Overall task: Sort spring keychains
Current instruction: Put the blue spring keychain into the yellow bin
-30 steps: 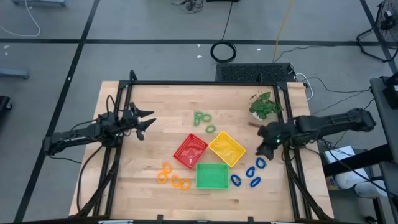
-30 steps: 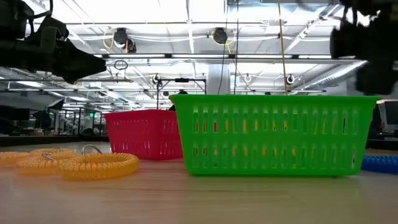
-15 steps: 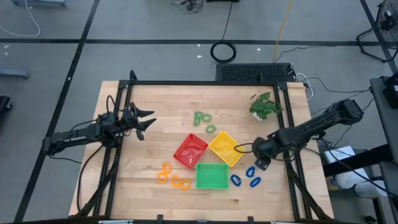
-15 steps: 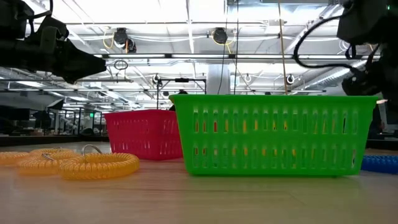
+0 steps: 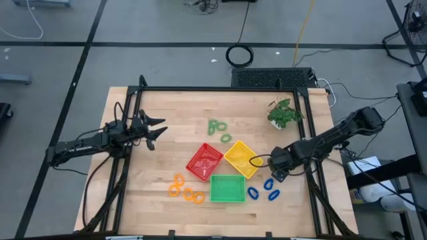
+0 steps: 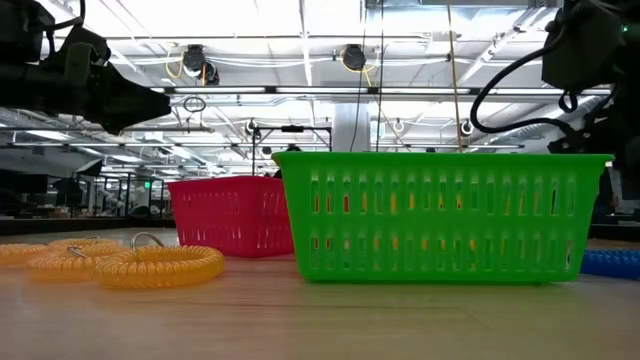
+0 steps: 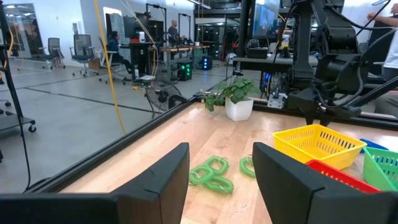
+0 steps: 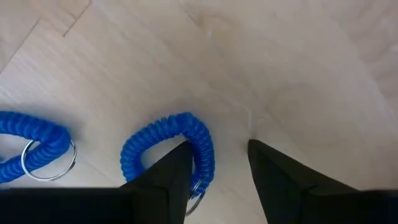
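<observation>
My right gripper (image 8: 214, 163) was low over the wooden surface (image 5: 167, 107), just beside the yellow tray (image 5: 242, 159). Its fingers were spread apart, and one finger sat over the coil of a blue spring keychain (image 8: 168, 149). I think it was touching the coil, but I could not be sure. More blue keychains (image 5: 263, 191) lay close by. The orange keychains (image 5: 183, 189) lay near the green tray (image 5: 227, 188), on its other side. The green keychains (image 7: 211, 173) lay behind the red tray (image 5: 204, 161). My left gripper (image 7: 217, 180) waited up high, far off, with its fingers apart and nothing in them.
</observation>
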Tool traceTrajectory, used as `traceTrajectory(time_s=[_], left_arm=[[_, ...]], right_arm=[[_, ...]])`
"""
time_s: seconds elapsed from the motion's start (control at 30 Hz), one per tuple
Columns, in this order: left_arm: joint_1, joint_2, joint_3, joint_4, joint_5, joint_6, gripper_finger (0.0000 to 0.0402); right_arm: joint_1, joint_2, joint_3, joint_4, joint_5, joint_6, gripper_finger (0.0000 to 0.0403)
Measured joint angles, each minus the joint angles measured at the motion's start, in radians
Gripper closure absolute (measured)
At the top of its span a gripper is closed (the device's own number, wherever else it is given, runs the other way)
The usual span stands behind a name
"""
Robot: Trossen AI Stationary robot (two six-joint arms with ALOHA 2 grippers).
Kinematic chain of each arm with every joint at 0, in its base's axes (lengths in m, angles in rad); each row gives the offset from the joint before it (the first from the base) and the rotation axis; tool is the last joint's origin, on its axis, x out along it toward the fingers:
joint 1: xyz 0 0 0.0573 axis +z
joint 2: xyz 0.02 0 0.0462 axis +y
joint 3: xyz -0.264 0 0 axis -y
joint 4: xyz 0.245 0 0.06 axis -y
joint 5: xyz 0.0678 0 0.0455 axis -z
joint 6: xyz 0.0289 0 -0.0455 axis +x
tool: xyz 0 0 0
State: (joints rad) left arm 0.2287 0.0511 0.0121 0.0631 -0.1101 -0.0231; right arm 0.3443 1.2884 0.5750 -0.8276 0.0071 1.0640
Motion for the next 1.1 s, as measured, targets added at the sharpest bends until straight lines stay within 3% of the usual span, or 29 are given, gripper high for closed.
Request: traceTrajectory(time_s=[0.83,1.1], left_arm=[[0.0,0.0,0.0,0.0,0.0,0.0,0.0217],[0.0,0.0,0.0,0.0,0.0,0.0,0.0217]], right_arm=[[-0.001,0.002,-0.003,0.025,0.149,0.076,0.0255],[-0.002,0.002,-0.003,0.034,0.152,0.072,0.0281]])
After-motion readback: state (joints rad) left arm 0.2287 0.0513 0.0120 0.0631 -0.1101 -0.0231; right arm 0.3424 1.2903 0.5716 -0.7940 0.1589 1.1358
